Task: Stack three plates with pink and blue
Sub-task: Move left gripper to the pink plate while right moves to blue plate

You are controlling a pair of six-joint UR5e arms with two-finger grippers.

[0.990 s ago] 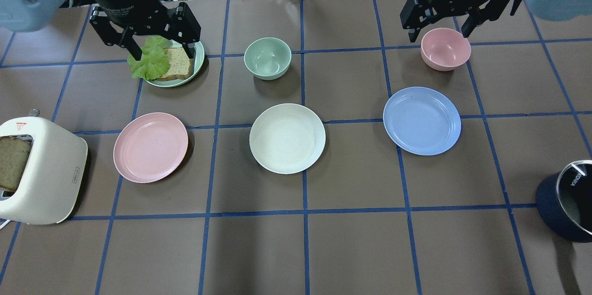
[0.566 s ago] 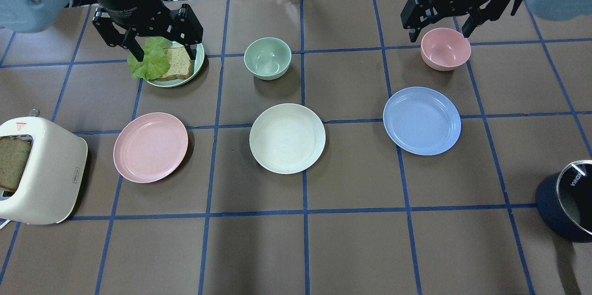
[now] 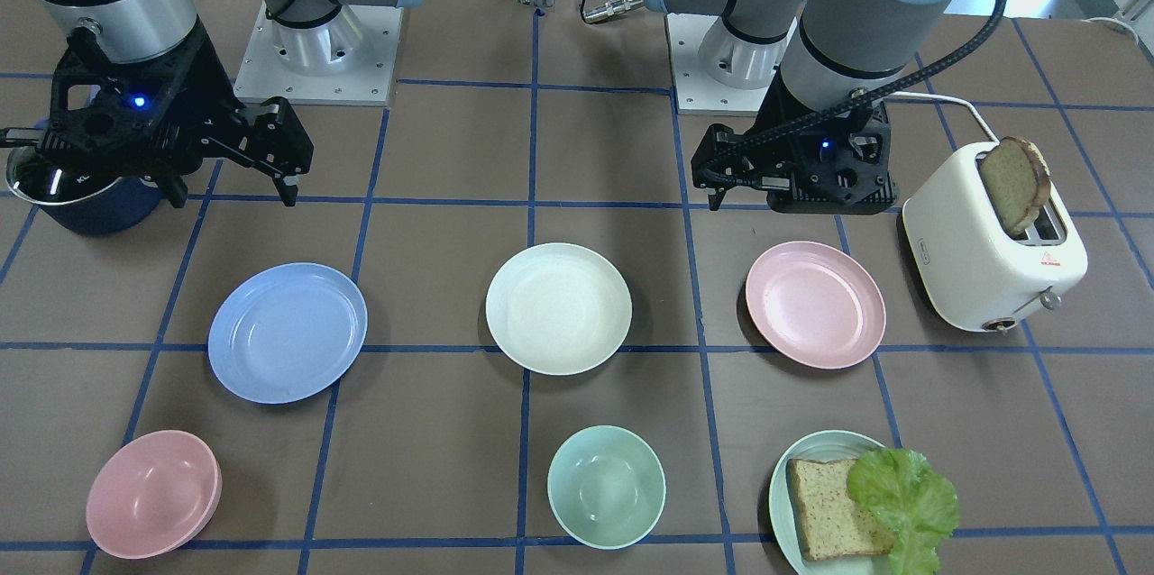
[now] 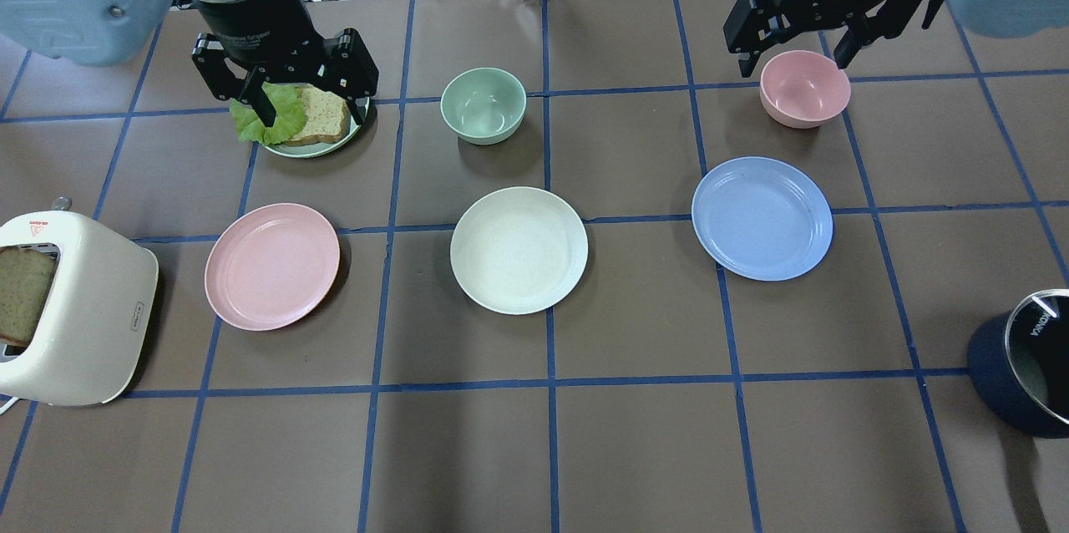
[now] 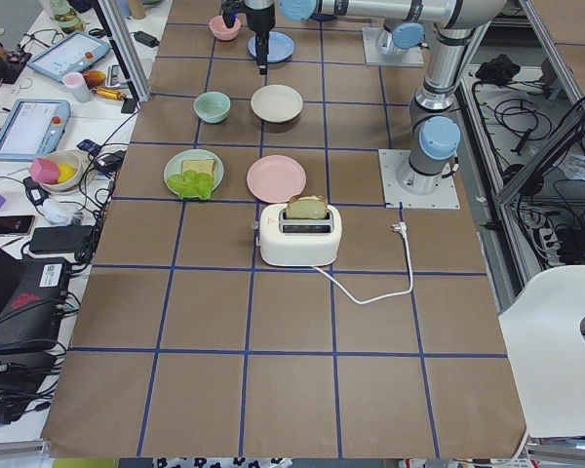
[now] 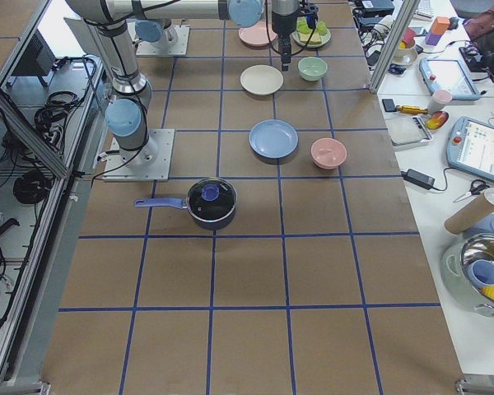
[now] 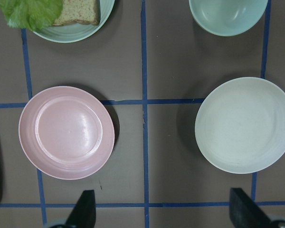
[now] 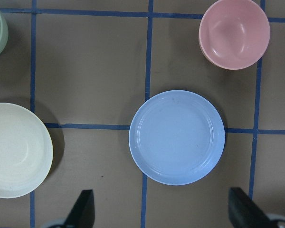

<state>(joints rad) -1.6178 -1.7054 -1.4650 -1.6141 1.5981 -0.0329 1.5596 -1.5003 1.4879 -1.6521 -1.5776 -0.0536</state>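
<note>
While the left gripper (image 4: 311, 101) hangs over the left of the table (image 4: 635, 449), its dark body hides part of the mint plate (image 3: 816, 444) well beyond it. From overhead only some of the bread slice (image 3: 825, 507) and the frilly lettuce leaf (image 3: 906, 494) shows. The right gripper (image 4: 793, 58) hangs well short of the pink bowl (image 4: 803, 88) at the far right; how high is hard to judge. Both grippers have their fingers spread wide and hold nothing. The cream toaster (image 4: 79, 324) is cut off at the left edge, and the dark pot (image 4: 1023, 366) at the right edge.

The three plates lie flat in a row across the middle, well apart and unstacked: the pink plate (image 4: 272, 266) on the left, the cream plate (image 4: 519, 250) in the centre, the blue plate (image 4: 762, 218) on the right. All are round, shallow and matte with raised rims; the cream one looks faintly speckled. A green bowl (image 4: 483, 104), deeper and smooth, sits beyond the cream plate. The table has a dull brown cover crossed by blue tape lines.
</note>
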